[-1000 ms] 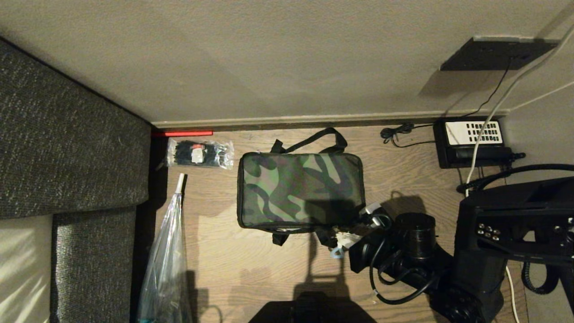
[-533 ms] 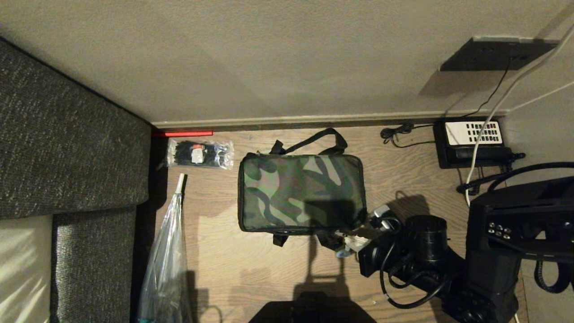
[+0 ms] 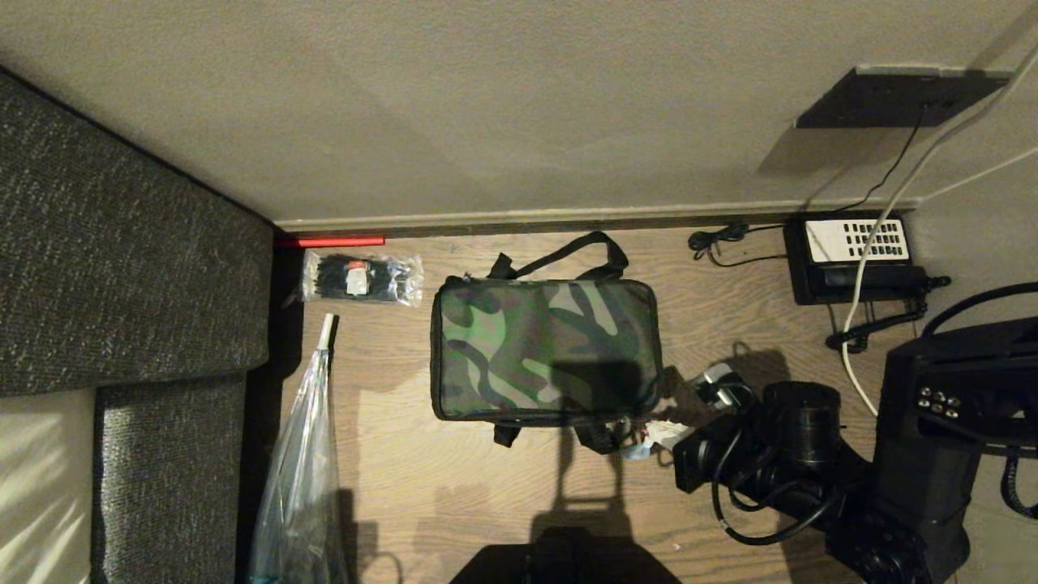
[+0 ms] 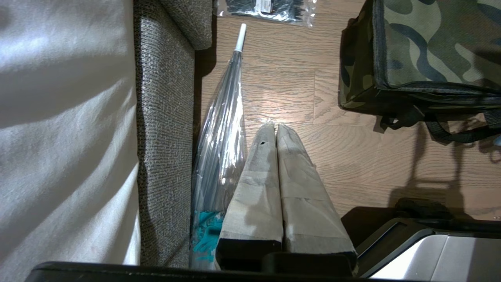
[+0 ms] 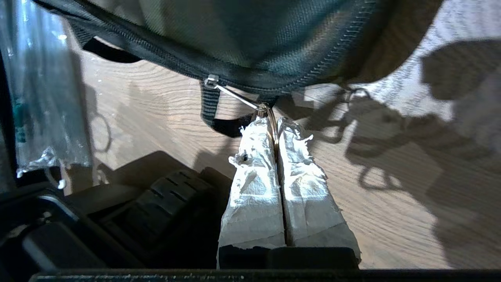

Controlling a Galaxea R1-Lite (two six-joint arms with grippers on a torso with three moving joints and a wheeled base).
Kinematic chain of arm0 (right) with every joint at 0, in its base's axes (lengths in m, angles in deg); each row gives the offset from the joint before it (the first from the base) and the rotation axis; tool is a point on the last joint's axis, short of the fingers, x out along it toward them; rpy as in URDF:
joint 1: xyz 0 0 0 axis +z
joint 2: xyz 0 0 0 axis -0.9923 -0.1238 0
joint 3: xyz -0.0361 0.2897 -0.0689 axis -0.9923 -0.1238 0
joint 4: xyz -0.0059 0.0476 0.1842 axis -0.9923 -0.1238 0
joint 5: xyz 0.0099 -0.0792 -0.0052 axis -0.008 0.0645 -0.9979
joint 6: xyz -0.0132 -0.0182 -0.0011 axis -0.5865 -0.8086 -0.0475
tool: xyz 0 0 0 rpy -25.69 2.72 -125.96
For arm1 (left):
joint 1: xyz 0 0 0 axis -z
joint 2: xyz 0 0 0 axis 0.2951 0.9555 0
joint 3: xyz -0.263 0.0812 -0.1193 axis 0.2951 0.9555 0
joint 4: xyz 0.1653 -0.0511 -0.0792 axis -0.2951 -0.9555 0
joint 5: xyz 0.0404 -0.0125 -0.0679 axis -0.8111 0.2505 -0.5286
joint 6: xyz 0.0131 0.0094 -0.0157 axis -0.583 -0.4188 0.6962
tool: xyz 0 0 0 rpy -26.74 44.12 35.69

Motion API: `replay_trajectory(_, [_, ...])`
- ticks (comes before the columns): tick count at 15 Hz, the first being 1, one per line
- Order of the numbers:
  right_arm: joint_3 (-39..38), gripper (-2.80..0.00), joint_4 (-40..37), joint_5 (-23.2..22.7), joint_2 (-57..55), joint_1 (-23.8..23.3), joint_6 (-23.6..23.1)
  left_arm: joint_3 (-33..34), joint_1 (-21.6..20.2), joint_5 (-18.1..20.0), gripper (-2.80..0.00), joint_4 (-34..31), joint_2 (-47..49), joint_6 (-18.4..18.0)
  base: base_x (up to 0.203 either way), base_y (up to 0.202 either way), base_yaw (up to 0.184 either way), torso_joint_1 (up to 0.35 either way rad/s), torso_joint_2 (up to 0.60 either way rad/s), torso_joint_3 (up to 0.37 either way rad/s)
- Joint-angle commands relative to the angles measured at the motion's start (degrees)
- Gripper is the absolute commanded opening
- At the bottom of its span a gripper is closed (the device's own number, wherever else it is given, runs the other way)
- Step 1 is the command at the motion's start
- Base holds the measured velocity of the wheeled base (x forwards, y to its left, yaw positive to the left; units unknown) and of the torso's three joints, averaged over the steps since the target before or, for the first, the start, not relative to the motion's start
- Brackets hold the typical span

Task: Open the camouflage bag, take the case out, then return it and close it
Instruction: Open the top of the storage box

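Moved: right gripper [image 3: 649, 434] travelled rightward along bag's near edge.
Grip: fingers clamped on zipper pull ring [image 5: 270, 113].
Bag: camouflage bag [image 3: 545, 349] lay flat, partly unzipped, long axis left-right.
Left gripper [image 4: 276, 127]: fingers pressed together, empty.

The wooden floor [image 3: 454, 487] carries the camouflage bag [image 3: 545, 349], partly unzipped. A packet of cable ties [image 3: 362, 278] lies near the wall, a clear umbrella [image 3: 300, 478] beside the sofa, a desk phone [image 3: 853, 257] far right.

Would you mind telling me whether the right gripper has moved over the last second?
Yes. The right gripper, shut on the zipper ring, has slid rightward along the camouflage bag, toward the desk phone side.
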Motion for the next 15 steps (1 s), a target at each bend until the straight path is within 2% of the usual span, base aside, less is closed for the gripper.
replay_trajectory(1, [-0.38, -2.8, 0.17, -1.72, 1.88, -1.36, -0.07, 0.18, -0.02, -0.02, -2.8, 0.01, -0.11, 0.04, 0.0, 0.0, 0.0, 0.0, 0.0, 0.0])
replay_trajectory(4, [-0.62, -2.8, 0.09, -1.73, 2.82, -1.98, 0.2, 0.18, -0.02, -0.02, -2.8, 0.01, -0.11, 0.04, 0.0, 0.0, 0.0, 0.0, 0.0, 0.0])
replay_trajectory(10, [-1.23, -2.8, 0.17, -3.3, 3.08, -6.66, -0.22, 0.18, -0.02, -0.02, -2.8, 0.01, -0.11, 0.04, 0.0, 0.0, 0.0, 0.0, 0.0, 0.0])
replay_trajectory(15, [-0.54, -2.8, 0.17, -6.38, 3.08, -10.86, -3.57, 0.18, -0.02, -0.02, -2.8, 0.01, -0.11, 0.04, 0.0, 0.0, 0.0, 0.0, 0.0, 0.0])
